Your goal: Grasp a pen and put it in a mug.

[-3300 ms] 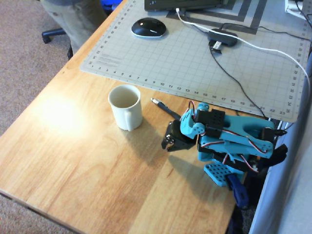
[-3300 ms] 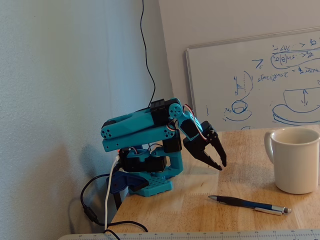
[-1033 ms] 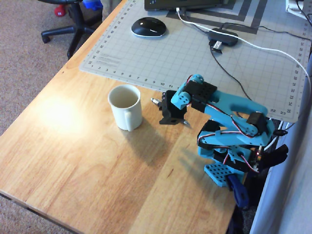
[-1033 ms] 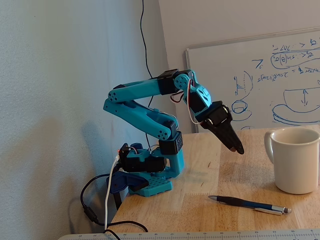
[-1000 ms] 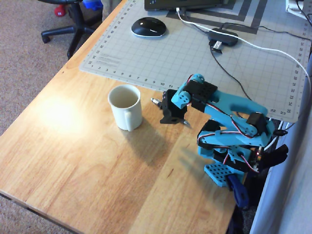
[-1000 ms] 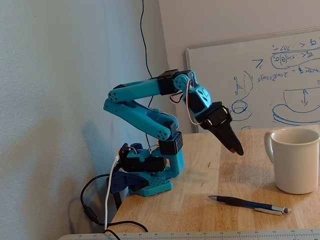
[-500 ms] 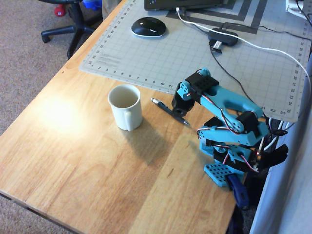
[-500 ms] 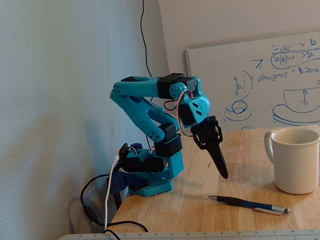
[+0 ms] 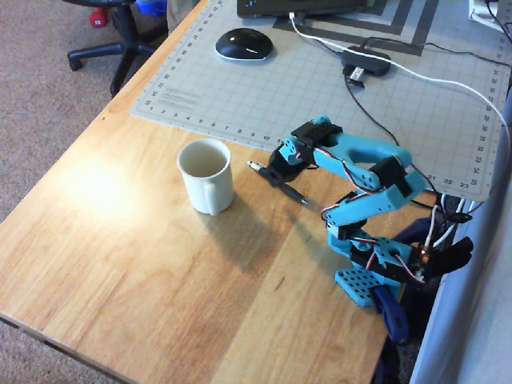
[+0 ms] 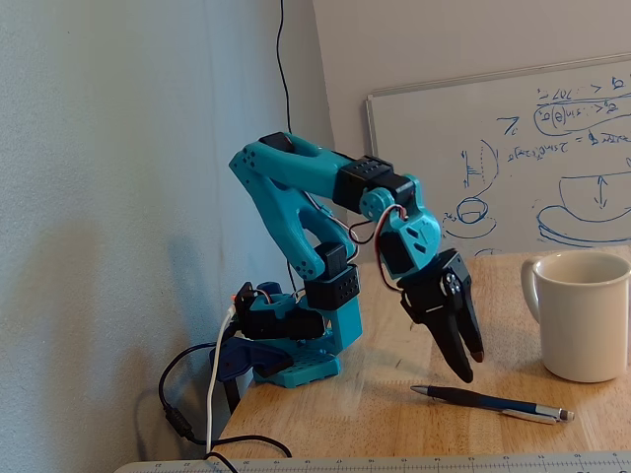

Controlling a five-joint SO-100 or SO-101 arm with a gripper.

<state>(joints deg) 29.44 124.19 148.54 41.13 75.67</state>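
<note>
Black fingers [image 9: 276, 170] on the blue arm [image 9: 364, 172] point down over the pen [image 9: 278, 183] in the overhead view, covering its middle; from up here I cannot tell whether they touch it. The pen lies flat on the wooden desk [image 9: 144, 264], silvery tip toward the mug [image 9: 206, 176], a short gap between them. The mug stands upright, handle toward the near edge. A mouse [image 9: 243, 43] sits on the grey mat [image 9: 320, 88] farther back.

From the fixed view, the fingers [image 10: 463, 360] hang above the pen [image 10: 490, 401], clear of it, nearly closed and holding nothing. The pen lies on the desk [image 10: 394, 424] with the mug [image 10: 590, 315] just behind its tipped end. A whiteboard [image 10: 513, 168] leans against the wall.
</note>
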